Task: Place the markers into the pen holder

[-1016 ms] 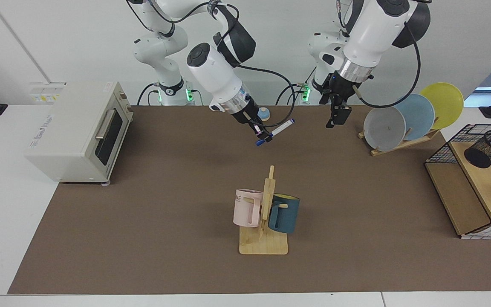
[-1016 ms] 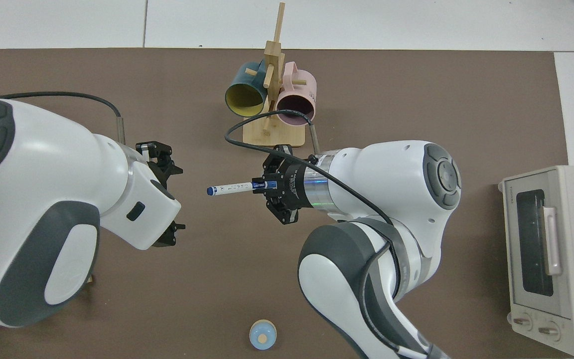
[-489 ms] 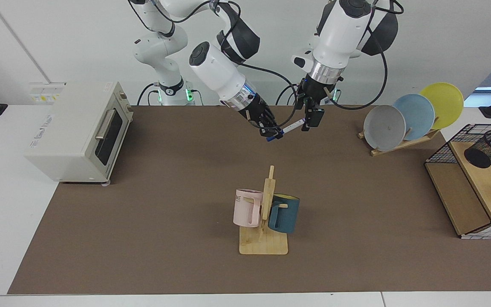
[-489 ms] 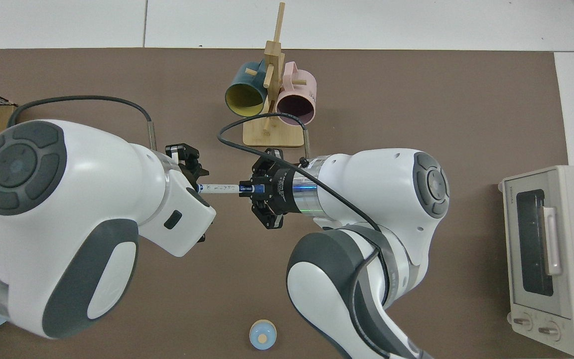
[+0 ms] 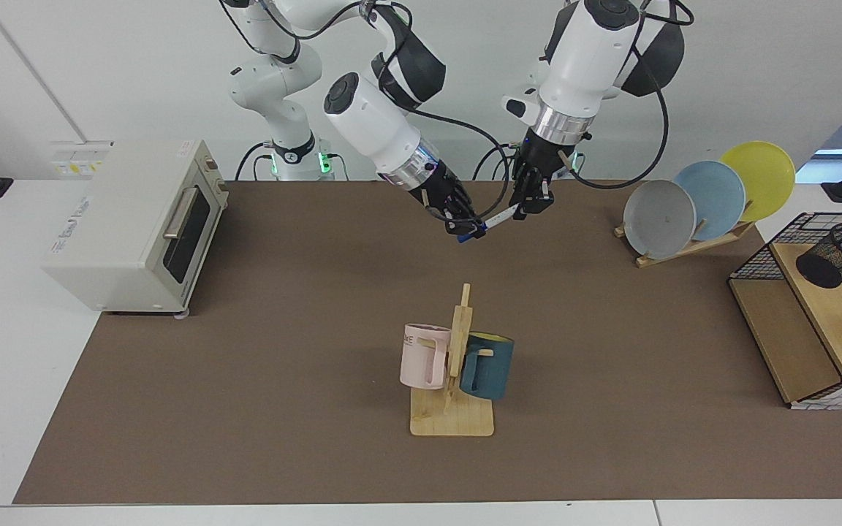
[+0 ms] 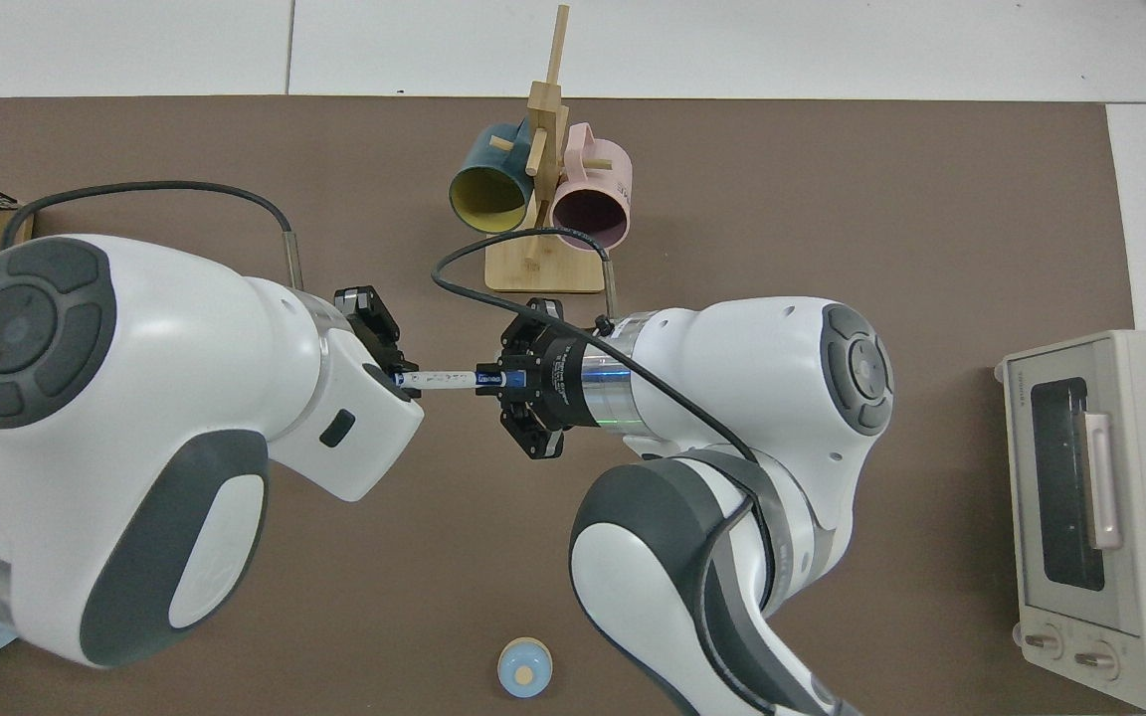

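Brown mat (image 5: 245,329), empty pen holder (image 5: 839,255)

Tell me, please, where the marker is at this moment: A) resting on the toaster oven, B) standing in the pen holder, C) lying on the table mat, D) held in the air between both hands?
D: the marker spans the gap above the mat, the right hand holding one end and the left hand closed on the other.

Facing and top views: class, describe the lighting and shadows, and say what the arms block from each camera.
Facing view: even light, with one thin shadow under the toaster; right gripper holding the marker, left gripper at its far end. Top view: the left arm covers that end and much of the mat; blue glow on the right wrist.
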### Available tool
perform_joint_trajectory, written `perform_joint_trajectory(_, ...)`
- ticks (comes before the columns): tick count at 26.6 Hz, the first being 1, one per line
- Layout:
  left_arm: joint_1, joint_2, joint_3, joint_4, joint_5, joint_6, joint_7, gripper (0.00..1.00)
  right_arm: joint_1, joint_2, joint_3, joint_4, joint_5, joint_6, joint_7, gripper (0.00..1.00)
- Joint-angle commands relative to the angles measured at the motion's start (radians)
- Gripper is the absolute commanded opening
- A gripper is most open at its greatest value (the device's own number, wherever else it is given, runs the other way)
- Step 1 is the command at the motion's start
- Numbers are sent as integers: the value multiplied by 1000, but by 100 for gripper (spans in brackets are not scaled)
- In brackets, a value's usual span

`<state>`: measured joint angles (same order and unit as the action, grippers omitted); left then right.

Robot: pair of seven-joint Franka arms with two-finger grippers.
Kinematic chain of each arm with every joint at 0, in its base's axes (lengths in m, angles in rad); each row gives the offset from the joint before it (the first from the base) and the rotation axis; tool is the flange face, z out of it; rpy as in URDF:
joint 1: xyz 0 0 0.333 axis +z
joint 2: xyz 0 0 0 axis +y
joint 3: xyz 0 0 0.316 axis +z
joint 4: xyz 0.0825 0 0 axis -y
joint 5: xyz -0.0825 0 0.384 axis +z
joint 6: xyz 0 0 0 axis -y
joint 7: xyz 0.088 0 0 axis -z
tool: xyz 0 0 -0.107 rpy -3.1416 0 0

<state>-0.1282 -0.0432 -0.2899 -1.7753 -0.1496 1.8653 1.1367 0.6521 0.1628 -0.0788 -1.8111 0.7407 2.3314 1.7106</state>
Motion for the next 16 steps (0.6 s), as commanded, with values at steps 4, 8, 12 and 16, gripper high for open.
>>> perform_joint_trajectory(4,-16,-12,1,-16,-4,-15,-20,0,-2,12,-6,15,9,20,-31,100)
perform_joint_trajectory(8,-16,-12,3,-16,1,-18,-18,0,-2,11,-6,15,9,17,-117,100)
perform_joint_trajectory(12,-10,-12,8,-18,22,-26,-18,0,-2,11,-7,15,-13,8,-173,100)
perform_joint_trajectory(16,-2,-14,26,-18,85,-80,-18,0,0,1,-6,6,-102,-20,-336,100)
